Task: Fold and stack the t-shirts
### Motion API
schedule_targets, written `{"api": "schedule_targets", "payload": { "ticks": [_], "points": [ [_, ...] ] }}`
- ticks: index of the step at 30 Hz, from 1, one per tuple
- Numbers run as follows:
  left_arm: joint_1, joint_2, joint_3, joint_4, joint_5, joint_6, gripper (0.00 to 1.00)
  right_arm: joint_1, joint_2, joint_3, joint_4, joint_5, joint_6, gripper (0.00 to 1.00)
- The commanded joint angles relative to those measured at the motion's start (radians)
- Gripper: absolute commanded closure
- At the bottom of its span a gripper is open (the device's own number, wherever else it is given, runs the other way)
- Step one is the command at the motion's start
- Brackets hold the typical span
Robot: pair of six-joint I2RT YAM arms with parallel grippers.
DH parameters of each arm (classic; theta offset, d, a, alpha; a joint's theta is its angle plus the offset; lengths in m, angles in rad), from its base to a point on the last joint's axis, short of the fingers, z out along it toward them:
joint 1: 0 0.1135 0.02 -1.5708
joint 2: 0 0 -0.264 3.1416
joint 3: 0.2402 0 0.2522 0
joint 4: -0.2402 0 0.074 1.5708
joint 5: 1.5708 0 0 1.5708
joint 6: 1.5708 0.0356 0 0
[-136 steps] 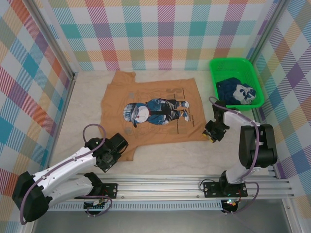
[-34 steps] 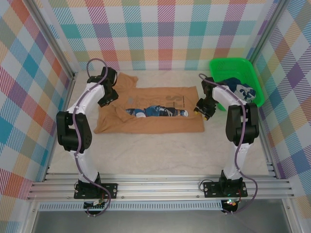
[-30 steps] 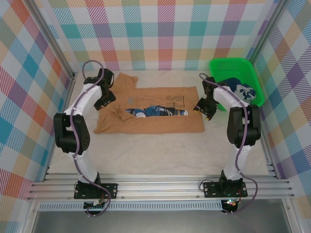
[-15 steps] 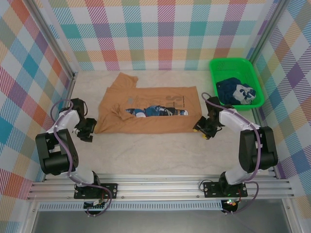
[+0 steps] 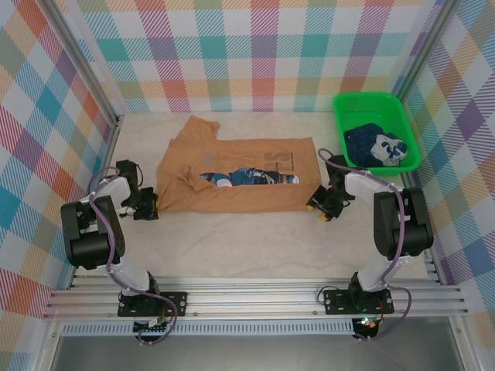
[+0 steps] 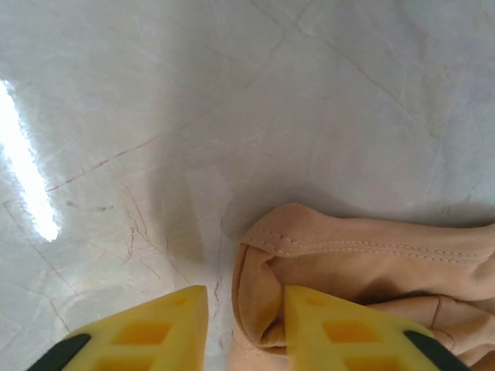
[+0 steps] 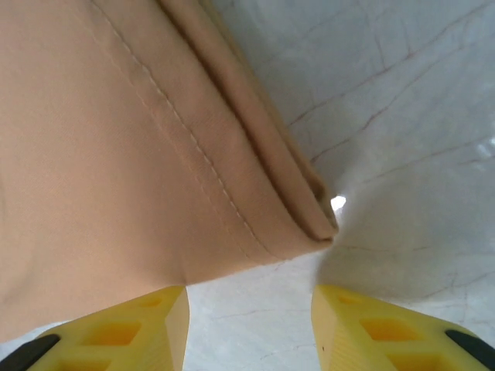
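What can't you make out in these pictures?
Tan shirt: top view, its print is mostly covered by folded-over cloth.
Navy shirt: top view, crumpled in the basket; its print is too small to read.
Left wrist view: the tan shirt runs off the right and bottom edges.
Right wrist view: the tan shirt runs off the top and left edges.

Both arms rise from their bases and bend down, wrists turned inward toward each other, with the left gripper (image 5: 146, 207) and the right gripper (image 5: 319, 209) held low, their yellow fingers (image 6: 155, 325) spread apart and, as far as the wrist views show, clamping nothing.
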Motion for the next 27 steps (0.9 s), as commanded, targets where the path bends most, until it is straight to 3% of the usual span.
{"api": "schedule_targets", "payload": {
  "ticks": [1,4,13,16,24,27],
  "points": [
    [-0.002,-0.012,-0.023,-0.012,0.004,-0.021,0.76,-0.013,0.031,0.039,-0.012,0.023,-0.029,0.55],
    [-0.001,-0.017,-0.018,-0.035,-0.007,0.001,0.82,-0.021,0.049,0.056,-0.023,0.045,-0.034,0.56],
    [0.016,-0.047,-0.011,-0.093,-0.022,0.058,0.82,-0.029,0.128,0.118,-0.079,0.106,-0.062,0.60],
    [0.028,-0.047,-0.013,-0.101,-0.020,0.083,0.83,-0.030,0.143,0.126,-0.091,0.132,-0.077,0.67],
    [0.053,-0.066,-0.003,-0.162,-0.032,0.167,0.83,-0.029,0.143,0.112,-0.089,0.156,-0.107,0.98],
    [0.090,-0.078,-0.007,-0.169,-0.027,0.189,0.81,-0.028,0.131,0.103,-0.085,0.146,-0.111,1.00]
  ]
}}
